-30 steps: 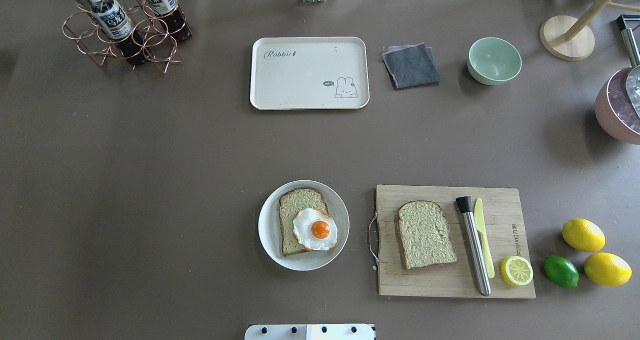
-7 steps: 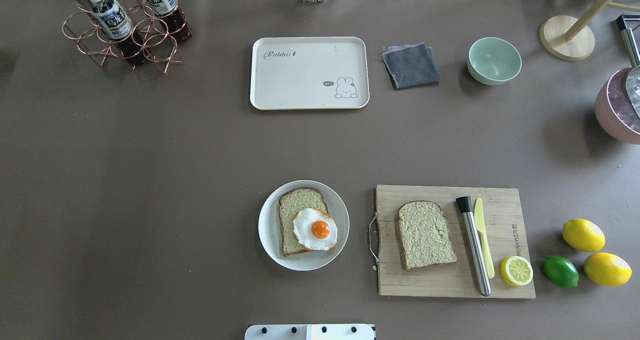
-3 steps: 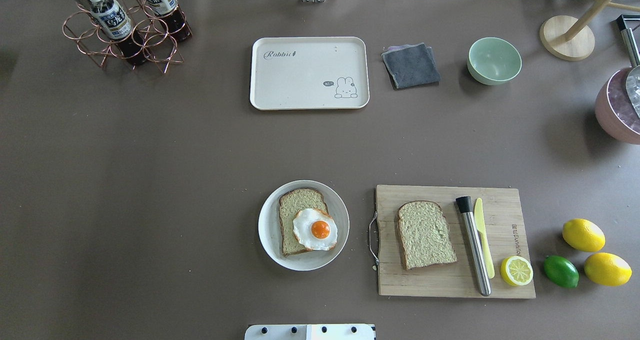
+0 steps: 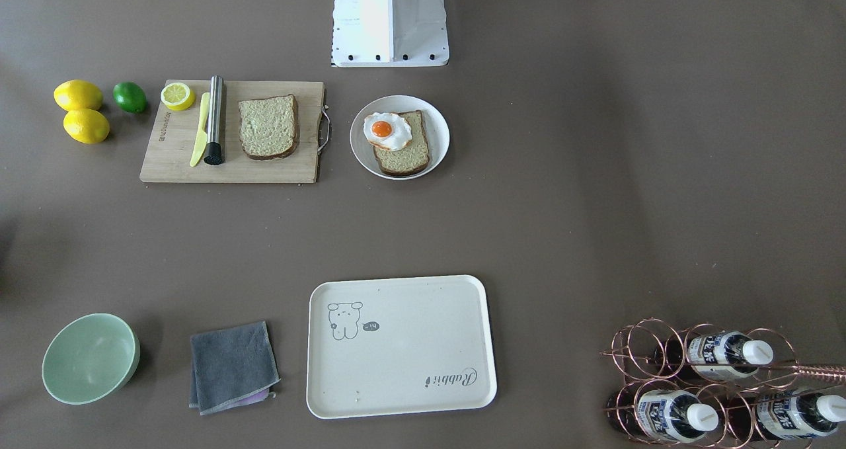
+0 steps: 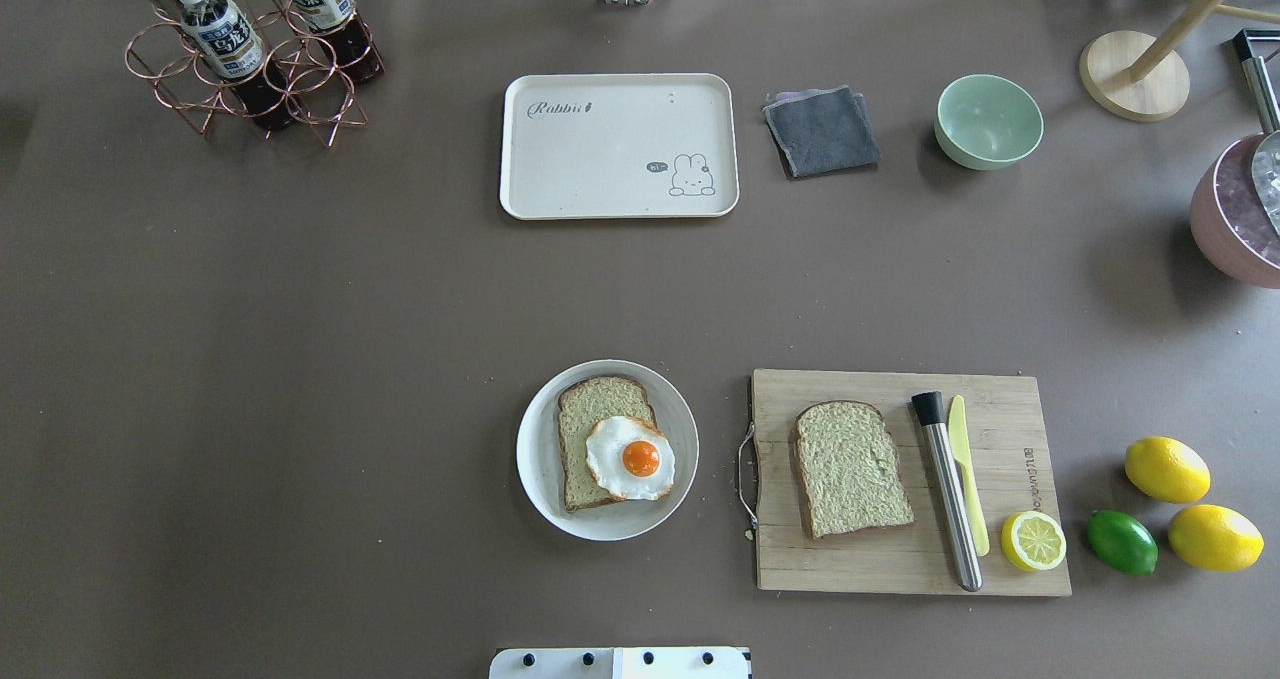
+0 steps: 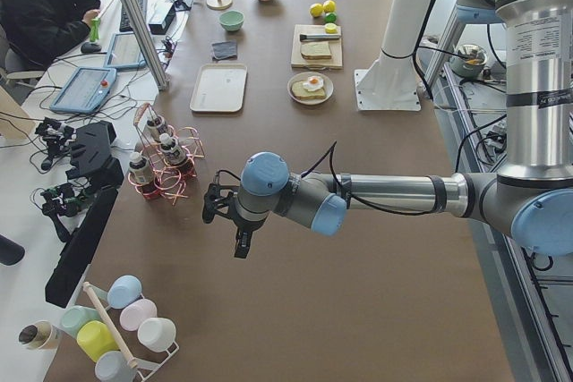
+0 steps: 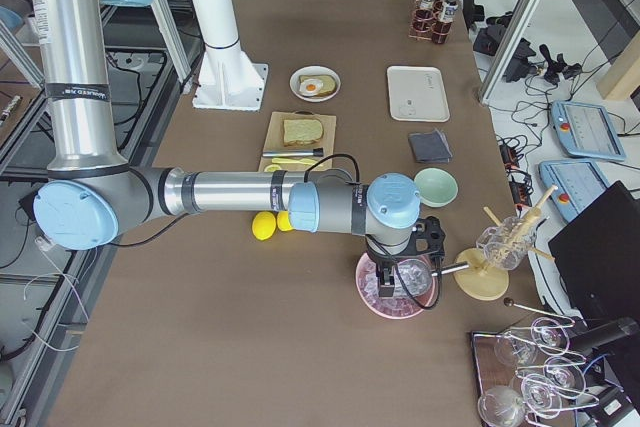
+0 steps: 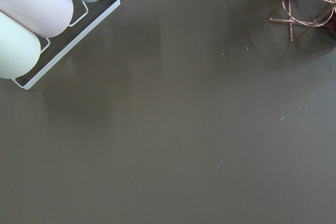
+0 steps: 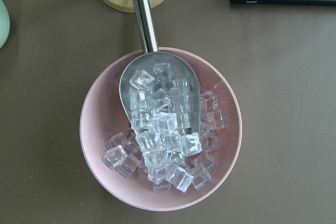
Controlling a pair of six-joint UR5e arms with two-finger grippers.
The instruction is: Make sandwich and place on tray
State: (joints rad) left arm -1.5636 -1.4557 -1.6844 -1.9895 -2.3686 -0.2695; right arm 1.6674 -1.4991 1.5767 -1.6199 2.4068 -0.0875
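From across the table, one bread slice (image 4: 404,158) topped with the egg (image 4: 386,130) sits on the plate (image 4: 439,138). The other slice (image 4: 268,126) lies on the cutting board (image 4: 178,161), and the tray (image 4: 410,330) is well apart from both.

The end views show the left gripper (image 6: 213,207) near the bottle rack (image 6: 166,163) and the right gripper (image 7: 407,287) over the pink ice bowl (image 7: 362,282). Both pincers are parted wide.

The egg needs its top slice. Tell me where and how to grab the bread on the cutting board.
Likely best: come straight down on the bread slice, which lies flat on the cutting board. Pinch its rounded far crust and straight near edge. Both have bare board beside them, while the steel bar crowds its right side.
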